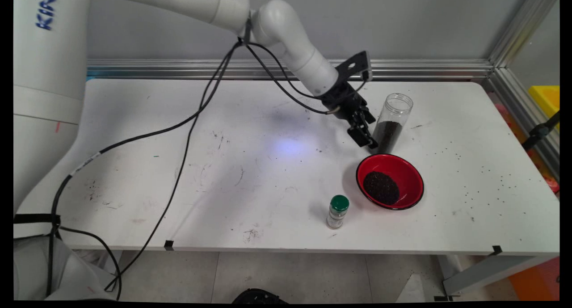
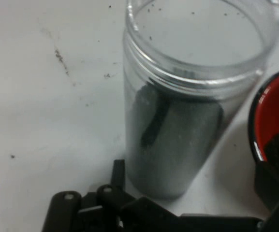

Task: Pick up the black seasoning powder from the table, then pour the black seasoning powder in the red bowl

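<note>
A clear, lidless jar point(image 1: 393, 122) point(image 2: 187, 121) stands upright at the table's right, its lower half filled with dark granules. My gripper point(image 1: 367, 136) point(image 2: 195, 176) is low at the jar's left side, open, with both fingers point(image 2: 117, 171) to the left of the jar. The jar's base sits to the right of them and neither finger presses on it. Just in front of the jar is a red bowl point(image 1: 409, 174) point(image 2: 274, 116) with a black rim, holding a heap of the same dark granules.
A small shaker bottle with a green cap point(image 1: 338, 211) stands near the table's front edge, left of the bowl. Dark specks are scattered over the white table point(image 1: 482, 174) at the right. Black cables point(image 1: 187, 129) hang from the arm across the left half.
</note>
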Tool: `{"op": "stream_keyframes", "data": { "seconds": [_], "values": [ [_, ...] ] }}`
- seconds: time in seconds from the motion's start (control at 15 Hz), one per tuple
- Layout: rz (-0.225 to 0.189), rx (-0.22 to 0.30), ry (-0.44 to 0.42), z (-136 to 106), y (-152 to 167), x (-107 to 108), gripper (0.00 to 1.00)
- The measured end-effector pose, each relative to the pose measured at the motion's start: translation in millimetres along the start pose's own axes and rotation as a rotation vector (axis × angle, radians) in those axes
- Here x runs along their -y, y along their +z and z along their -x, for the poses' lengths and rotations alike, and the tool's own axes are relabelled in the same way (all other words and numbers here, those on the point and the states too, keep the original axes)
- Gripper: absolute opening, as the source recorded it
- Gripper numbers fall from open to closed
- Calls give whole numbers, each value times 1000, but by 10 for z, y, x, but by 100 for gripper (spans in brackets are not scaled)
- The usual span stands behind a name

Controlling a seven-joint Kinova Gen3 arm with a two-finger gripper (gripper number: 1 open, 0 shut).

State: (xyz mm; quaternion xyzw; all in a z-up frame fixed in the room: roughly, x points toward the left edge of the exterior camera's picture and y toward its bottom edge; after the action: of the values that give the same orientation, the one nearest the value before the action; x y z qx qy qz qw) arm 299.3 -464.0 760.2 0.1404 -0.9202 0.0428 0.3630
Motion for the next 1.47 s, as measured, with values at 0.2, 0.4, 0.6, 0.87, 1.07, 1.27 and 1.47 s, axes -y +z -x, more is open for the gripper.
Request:
{"op": "stream_keyframes", "data": {
  "seconds": [0.2,0.4,0.6,0.87,1.07,1.27,1.47],
  "values": [
    [2,1,-5,-22,163,25,100],
    [1,4,-10,-30,270,50,100],
    [-1,7,-17,-28,368,84,100],
    [-6,10,-29,-26,463,128,100],
    [-7,8,-42,-34,513,146,100],
    [-8,5,-49,-49,540,160,0],
    [-11,9,-55,-40,546,172,0]
  ]
}}
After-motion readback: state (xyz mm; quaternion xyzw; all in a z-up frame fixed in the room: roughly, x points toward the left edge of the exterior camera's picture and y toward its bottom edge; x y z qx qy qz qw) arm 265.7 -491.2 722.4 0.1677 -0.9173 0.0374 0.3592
